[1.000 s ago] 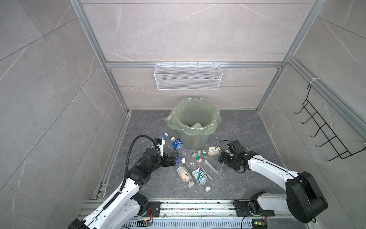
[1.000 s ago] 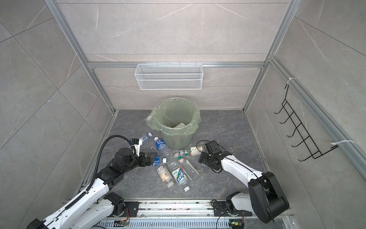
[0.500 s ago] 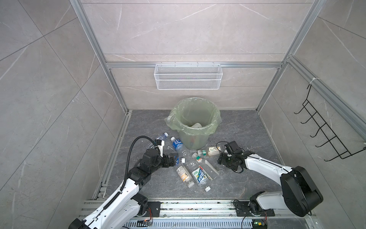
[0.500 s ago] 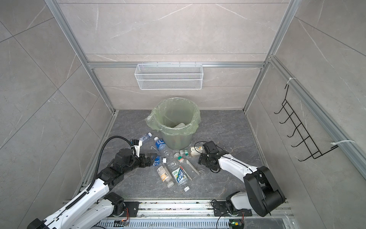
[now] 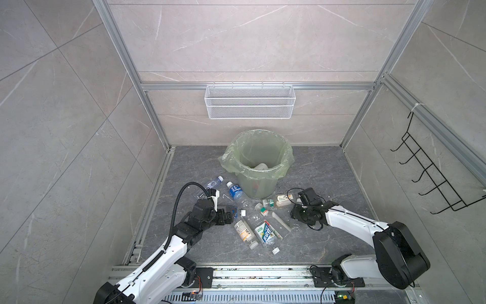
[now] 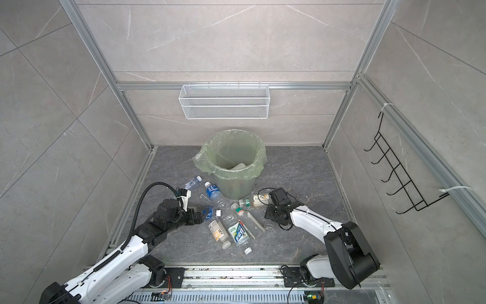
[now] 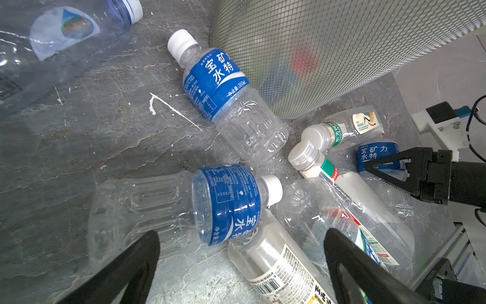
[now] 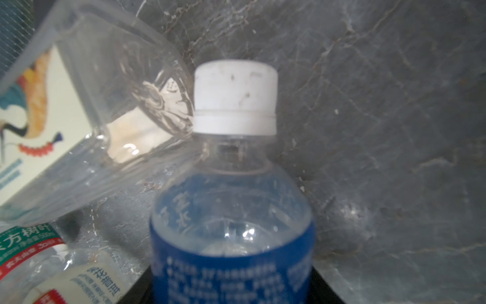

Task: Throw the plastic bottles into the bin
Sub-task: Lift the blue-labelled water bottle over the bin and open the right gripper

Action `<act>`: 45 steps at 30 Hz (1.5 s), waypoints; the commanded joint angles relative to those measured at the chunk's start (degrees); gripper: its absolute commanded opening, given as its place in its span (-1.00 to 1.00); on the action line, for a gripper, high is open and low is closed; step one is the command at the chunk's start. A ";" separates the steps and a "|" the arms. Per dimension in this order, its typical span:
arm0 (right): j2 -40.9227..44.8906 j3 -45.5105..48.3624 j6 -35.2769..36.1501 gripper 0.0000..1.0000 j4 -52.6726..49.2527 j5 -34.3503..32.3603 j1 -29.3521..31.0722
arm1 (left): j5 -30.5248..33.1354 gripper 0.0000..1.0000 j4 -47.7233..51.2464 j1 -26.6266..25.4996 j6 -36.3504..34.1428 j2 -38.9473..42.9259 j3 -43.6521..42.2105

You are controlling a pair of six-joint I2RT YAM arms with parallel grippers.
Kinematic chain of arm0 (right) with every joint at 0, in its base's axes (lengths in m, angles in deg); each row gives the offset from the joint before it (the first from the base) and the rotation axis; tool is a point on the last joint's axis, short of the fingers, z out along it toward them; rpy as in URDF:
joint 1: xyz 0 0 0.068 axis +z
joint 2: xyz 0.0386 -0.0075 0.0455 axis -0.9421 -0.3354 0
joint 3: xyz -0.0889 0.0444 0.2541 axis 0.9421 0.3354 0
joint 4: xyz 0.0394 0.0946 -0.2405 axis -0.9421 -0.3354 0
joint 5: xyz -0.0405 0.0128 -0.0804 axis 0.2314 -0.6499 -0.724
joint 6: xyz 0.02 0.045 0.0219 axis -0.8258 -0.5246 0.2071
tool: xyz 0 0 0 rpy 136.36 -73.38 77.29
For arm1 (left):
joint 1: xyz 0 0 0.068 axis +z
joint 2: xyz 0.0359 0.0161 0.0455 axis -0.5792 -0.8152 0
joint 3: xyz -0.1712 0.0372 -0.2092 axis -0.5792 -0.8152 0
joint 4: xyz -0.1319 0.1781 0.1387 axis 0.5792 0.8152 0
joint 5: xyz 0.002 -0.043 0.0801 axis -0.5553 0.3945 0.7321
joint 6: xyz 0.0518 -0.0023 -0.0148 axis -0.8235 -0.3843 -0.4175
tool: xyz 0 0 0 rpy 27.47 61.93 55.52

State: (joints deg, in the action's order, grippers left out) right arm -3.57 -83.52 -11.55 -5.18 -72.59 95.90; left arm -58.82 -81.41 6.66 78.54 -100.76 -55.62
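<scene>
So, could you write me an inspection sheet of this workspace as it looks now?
Surface: dark stone-look floor, white scuff marks.
Job's things: bin upright, a white bottle inside; about ten plastic bottles lying beside it.
Clutter: nothing seen.
Grippers: left gripper open, empty; right gripper shut on blue-label bottle.
Cables: black hose arching over left arm; thin wire looped by right wrist.
Surroundings: tiled walls, wire basket, black hook rack.

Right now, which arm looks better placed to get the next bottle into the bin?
Right. A blue-label bottle sits between the right gripper's jaws, near the bin; whether the grip is firm is unclear. The left gripper hangs open, holding nothing.
</scene>
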 commanded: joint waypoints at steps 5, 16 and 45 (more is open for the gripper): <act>5.00 1.55 2.24 0.20 -2.27 -3.91 1.32 | -0.94 0.99 -2.87 0.08 0.47 0.09 -0.58; 17.48 4.21 7.55 0.16 -1.05 -5.83 4.65 | -0.70 0.99 -2.30 0.08 0.51 1.14 -1.38; 26.28 -22.44 18.14 0.13 -1.72 -4.44 9.22 | 0.54 0.98 -0.88 0.08 0.69 0.05 -0.43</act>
State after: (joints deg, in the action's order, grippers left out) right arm 26.00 -99.25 4.98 -6.89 -77.70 104.80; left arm -58.51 -82.35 6.66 78.76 -101.39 -57.17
